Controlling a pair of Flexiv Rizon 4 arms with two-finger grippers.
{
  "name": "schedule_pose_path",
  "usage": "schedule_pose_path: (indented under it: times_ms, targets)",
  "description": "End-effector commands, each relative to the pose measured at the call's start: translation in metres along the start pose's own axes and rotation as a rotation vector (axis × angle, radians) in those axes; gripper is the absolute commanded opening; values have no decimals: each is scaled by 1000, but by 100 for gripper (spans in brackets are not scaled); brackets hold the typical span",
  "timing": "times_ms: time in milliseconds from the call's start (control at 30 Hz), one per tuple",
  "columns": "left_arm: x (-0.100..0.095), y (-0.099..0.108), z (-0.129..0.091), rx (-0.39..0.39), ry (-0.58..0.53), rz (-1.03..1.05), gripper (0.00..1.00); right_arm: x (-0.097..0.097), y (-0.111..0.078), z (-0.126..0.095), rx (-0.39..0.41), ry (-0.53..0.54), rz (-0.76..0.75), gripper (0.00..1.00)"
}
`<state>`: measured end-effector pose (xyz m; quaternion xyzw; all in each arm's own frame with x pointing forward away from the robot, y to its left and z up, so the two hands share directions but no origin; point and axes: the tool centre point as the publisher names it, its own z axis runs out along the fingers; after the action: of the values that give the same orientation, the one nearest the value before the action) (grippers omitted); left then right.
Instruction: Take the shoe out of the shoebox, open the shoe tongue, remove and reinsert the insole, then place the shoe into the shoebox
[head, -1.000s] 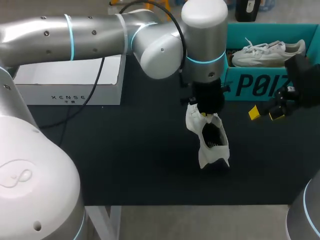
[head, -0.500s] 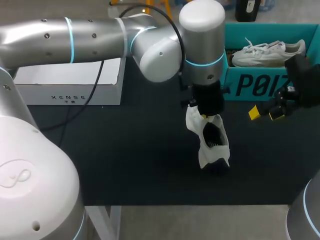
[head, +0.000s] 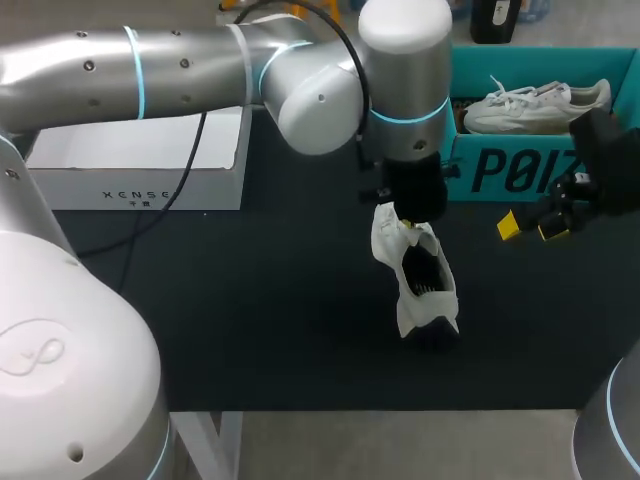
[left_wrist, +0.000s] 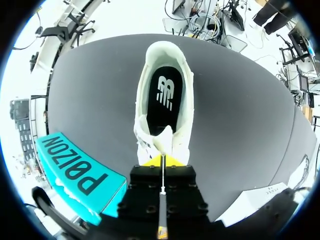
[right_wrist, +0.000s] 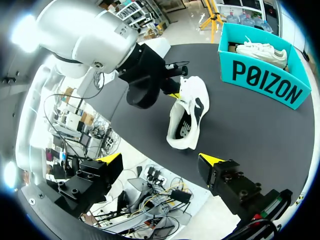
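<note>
The table (head: 250, 330) is covered edge to edge with a matte black mat, flat and faintly grainy.

Nearest on it, about mid-table, is the shoe (head: 415, 285), out of its box. It is a low white trainer, soft and slightly creased along its sides, with a rounded heel pointing to the near edge and its toe end up under the left arm's wrist. Its mouth gapes wide. Inside lies the insole (left_wrist: 165, 95), black and smooth, with a white mark printed on it. From here I cannot tell whether the sole sits flat on the mat or is tipped.

The left gripper (left_wrist: 162, 159) comes straight down at the front of that opening. Its yellow tips are drawn together with hardly a gap, pinching the pale tongue (left_wrist: 162, 137) between them.

Off to the right, well apart from the shoe, the right gripper (head: 528, 228) hangs over the mat with its two yellow-tipped fingers spread wide and nothing in them.

Farther back on the right stands the shoebox (head: 520, 170), bright teal card with bold black lettering on its wall and no lid on. A second shoe (head: 535, 105) lies on its side in it, white and laced. At the far left sits a white box (head: 140, 185), a shallow rectangle of card with lettering on its front.
</note>
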<state>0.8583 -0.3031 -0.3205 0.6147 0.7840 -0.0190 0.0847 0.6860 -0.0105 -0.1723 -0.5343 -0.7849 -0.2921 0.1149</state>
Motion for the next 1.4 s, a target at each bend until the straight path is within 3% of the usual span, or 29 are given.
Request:
schedule_pose_path:
  times_ms: [33,200,400,533,700,733,1200,1400]
  targets:
    - [-10,0,18,17,15,1,0,0,0,1,0,-3,1,100]
    - [-9,-3,17,24,21,4,0,0,0,1,0,-3,1,100]
    - [8,-8,-11,-18,19,-112,0,0,0,1,0,-3,1,100]
    - [30,-23,-27,-27,16,-311,0,0,0,1,0,-3,1,100]
    - [49,-48,-32,-10,40,-509,0,0,0,1,0,-3,1,100]
    - [49,-48,-32,-10,40,-509,97,0,0,1,0,-3,1,100]
    - [49,-48,-32,-10,40,-509,100,0,0,1,0,-3,1,100]
    - [49,-48,-32,-10,40,-509,100,-28,-3,-33,-4,-81,-24,100]
